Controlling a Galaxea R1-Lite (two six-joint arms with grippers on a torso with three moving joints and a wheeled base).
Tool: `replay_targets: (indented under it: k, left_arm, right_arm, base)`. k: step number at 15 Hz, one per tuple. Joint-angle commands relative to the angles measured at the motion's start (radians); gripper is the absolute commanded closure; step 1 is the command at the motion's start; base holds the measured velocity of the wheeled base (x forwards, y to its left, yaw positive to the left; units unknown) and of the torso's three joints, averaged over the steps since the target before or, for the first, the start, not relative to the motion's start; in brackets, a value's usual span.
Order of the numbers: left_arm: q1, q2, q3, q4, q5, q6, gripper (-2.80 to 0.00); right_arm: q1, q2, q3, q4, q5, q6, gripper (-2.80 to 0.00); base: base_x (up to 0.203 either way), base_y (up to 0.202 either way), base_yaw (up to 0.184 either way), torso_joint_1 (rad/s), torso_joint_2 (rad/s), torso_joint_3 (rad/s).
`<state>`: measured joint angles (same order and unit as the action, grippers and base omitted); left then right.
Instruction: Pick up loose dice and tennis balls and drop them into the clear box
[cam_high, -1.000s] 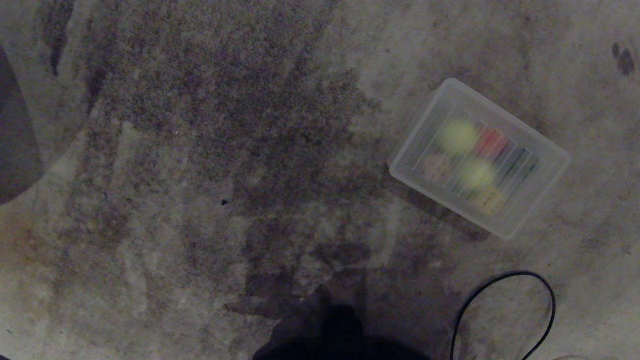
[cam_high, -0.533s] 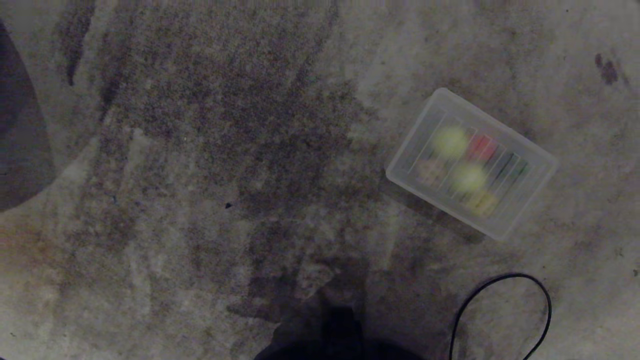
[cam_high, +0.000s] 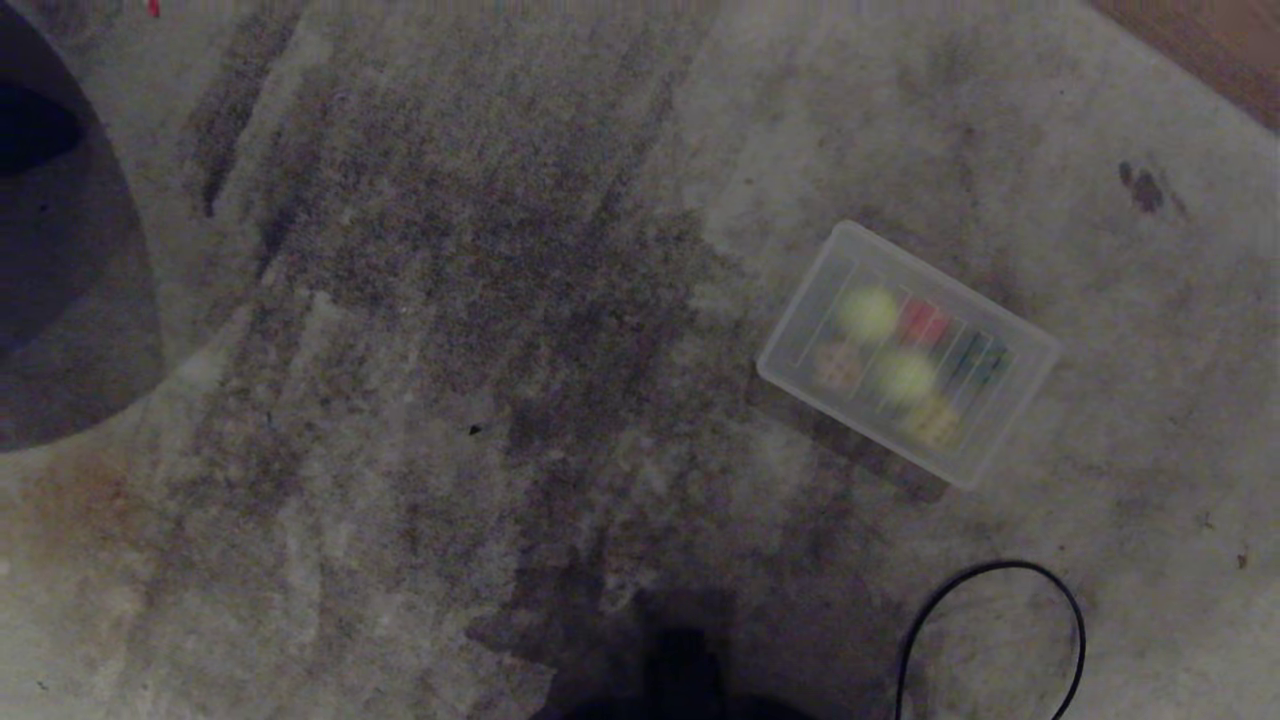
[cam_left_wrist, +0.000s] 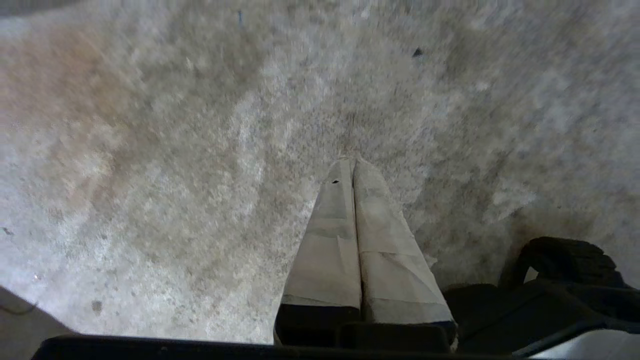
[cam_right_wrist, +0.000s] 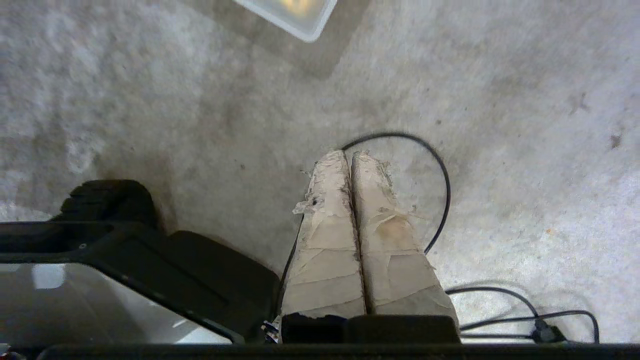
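The clear box (cam_high: 800, 345) lies on the stained concrete floor at the right of the head view, under a ribbed translucent cover. Blurred through it I see two yellow-green tennis balls (cam_high: 868, 312) (cam_high: 905, 375) and the dice: red (cam_high: 922, 322), dark green (cam_high: 975, 362), tan (cam_high: 838, 365) and yellow (cam_high: 935, 422). One corner of the clear box (cam_right_wrist: 295, 15) shows in the right wrist view, well away from the shut right gripper (cam_right_wrist: 350, 155). The left gripper (cam_left_wrist: 352, 161) hangs shut over bare floor. Neither gripper holds anything or appears in the head view.
A black cable loop (cam_high: 1000, 620) lies on the floor near the box, and the same cable (cam_right_wrist: 435, 170) curves past the right fingertips. More cables (cam_right_wrist: 525, 310) trail nearby. A dark rounded shape (cam_high: 60, 300) fills the left edge. My black base (cam_right_wrist: 150, 260) sits below.
The whole head view has shifted: the box now looks smaller and sits lower, with more floor showing beyond it. The camera moved; box, cable and both grippers stay put.
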<state>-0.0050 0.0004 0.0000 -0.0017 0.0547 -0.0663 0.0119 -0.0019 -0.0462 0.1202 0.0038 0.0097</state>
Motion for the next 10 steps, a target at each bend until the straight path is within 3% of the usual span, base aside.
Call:
replay_targets:
  k: [1, 10]
  left_arm:
    - [0.0, 0.001, 0.002, -0.001, 0.002, -0.009, 0.0]
    - [0.0, 0.001, 0.002, -0.002, 0.004, -0.02, 0.0]
  right_arm:
    - [0.0, 0.003, 0.0, 0.0, 0.0, 0.011, 0.0]
    - [0.0, 0.003, 0.0, -0.001, -0.004, 0.021, 0.0]
  base:
    - [0.0, 0.0, 0.0, 0.004, 0.0, 0.199]
    - [0.0, 0.0, 0.0, 0.003, 0.0, 0.204]
